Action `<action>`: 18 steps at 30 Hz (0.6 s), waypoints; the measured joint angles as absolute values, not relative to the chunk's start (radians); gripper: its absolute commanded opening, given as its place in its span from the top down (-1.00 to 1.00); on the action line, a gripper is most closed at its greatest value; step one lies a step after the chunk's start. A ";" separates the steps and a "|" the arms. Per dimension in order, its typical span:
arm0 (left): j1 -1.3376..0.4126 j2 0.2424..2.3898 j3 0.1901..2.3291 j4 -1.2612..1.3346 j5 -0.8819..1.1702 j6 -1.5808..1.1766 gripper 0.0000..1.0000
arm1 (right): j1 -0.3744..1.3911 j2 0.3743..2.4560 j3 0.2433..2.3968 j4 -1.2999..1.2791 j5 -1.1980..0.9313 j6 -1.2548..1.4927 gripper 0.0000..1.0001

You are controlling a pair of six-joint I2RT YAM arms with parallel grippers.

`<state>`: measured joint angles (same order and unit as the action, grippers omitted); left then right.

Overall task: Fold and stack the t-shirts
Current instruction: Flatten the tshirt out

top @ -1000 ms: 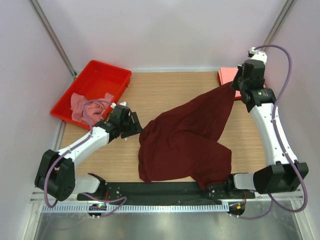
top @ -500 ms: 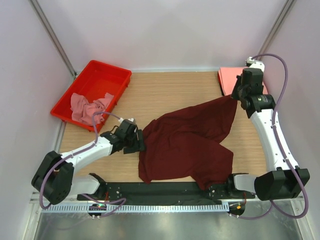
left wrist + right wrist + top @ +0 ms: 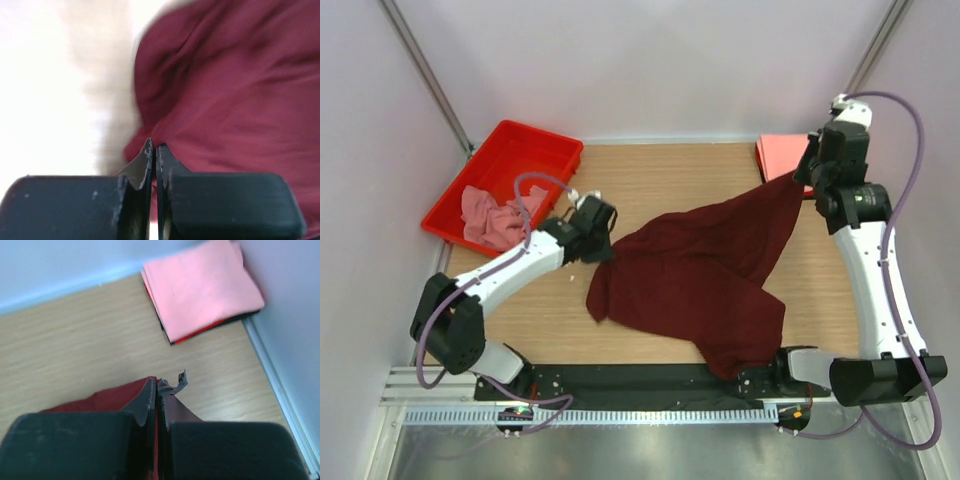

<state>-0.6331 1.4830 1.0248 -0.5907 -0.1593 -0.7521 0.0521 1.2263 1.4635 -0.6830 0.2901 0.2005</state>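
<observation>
Left hand [image 3: 608, 248] and right hand [image 3: 804, 182] both pinch one maroon t-shirt [image 3: 700, 285].

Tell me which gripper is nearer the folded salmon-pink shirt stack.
Right. The right gripper hangs beside the folded salmon-pink shirt stack, pinching the dark maroon cloth t-shirt; the left gripper grips its opposite edge, across the table.

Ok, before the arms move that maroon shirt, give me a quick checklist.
1. Left gripper shut on the maroon shirt's edge: ok.
2. Right gripper shut on its far corner: ok.
3. Shirt lying flat: not ok, bunched and creased.
4. Folded pink stack apart from the shirt: ok.
5. How much cloth the left grip holds: cannot tell, view blurred.
</observation>
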 measured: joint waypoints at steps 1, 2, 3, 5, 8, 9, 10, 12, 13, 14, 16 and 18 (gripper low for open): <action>-0.633 1.467 1.107 -0.627 -0.202 -0.741 0.99 | 0.052 1.226 1.499 -0.684 0.294 0.195 0.98; -0.633 1.445 1.182 -0.651 -0.241 -0.726 1.00 | 0.052 1.225 1.532 -0.683 0.300 0.188 0.98; -0.633 1.420 1.249 -0.672 -0.279 -0.715 0.99 | 0.052 1.222 1.560 -0.678 0.307 0.184 0.98; -0.633 1.365 1.358 -0.713 -0.343 -0.692 0.99 | 0.052 1.208 1.591 -0.663 0.319 0.174 0.98; -0.633 1.291 1.415 -0.747 -0.402 -0.672 0.99 | 0.052 1.168 1.597 -0.646 0.330 0.156 0.98; -0.633 1.272 1.412 -0.764 -0.412 -0.670 0.99 | 0.052 1.158 1.597 -0.645 0.331 0.154 0.98; -0.633 1.256 1.401 -0.776 -0.415 -0.670 1.00 | 0.052 1.148 1.597 -0.645 0.331 0.151 0.98; -0.635 1.243 1.355 -0.794 -0.406 -0.670 0.99 | 0.052 1.135 1.597 -0.649 0.332 0.147 0.98; -0.638 1.241 1.319 -0.796 -0.392 -0.671 0.99 | 0.052 1.131 1.596 -0.657 0.337 0.145 0.98; -0.648 1.236 1.269 -0.789 -0.377 -0.675 1.00 | 0.052 1.129 1.593 -0.670 0.345 0.144 0.98; -0.686 1.225 1.150 -0.781 -0.327 -0.687 0.99 | 0.052 1.125 1.575 -0.704 0.371 0.144 0.98; -0.741 1.214 1.029 -0.767 -0.273 -0.712 0.99 | 0.049 1.123 1.550 -0.747 0.394 0.145 0.98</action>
<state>-0.7406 1.2144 1.0290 -0.7670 -0.2729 -0.7116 0.0494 1.1233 1.5497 -0.7467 0.3939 0.1452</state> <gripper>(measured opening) 0.009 0.036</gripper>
